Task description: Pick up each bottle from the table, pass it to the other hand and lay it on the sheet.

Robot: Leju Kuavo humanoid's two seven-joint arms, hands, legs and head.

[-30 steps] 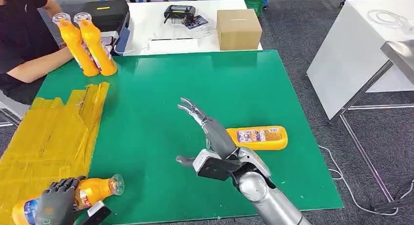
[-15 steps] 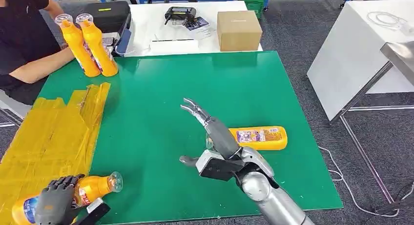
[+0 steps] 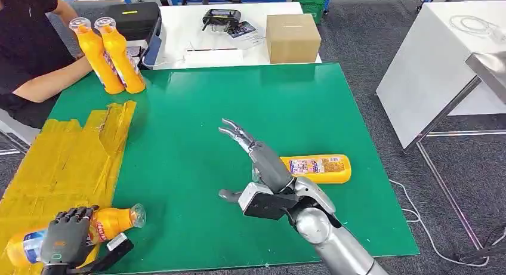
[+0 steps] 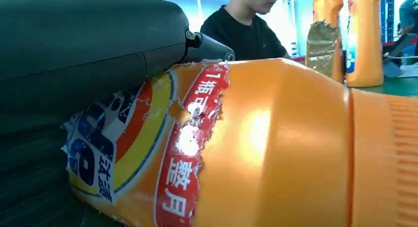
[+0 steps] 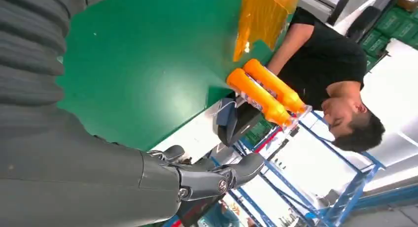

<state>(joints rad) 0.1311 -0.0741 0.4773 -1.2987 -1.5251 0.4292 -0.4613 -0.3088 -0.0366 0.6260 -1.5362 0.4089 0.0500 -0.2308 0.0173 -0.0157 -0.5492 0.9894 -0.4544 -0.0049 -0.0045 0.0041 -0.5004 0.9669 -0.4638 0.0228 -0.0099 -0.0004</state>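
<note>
Since the earlier frame, the held bottle (image 3: 95,226) has been carried slightly leftward and toward the far side over the yellow sheet (image 3: 59,161); the right arm is barely shifted.
It is gripped around its label by the left robot hand (image 3: 64,242), neck toward the green surface (image 3: 197,102). The right robot hand (image 3: 253,150) is held open, fingers spread, nothing grasped — a second bottle (image 3: 315,168) lies flat just beside it. Two upright bottles (image 3: 110,55) are seen at the far corner, beside a seated person (image 3: 27,48).
</note>
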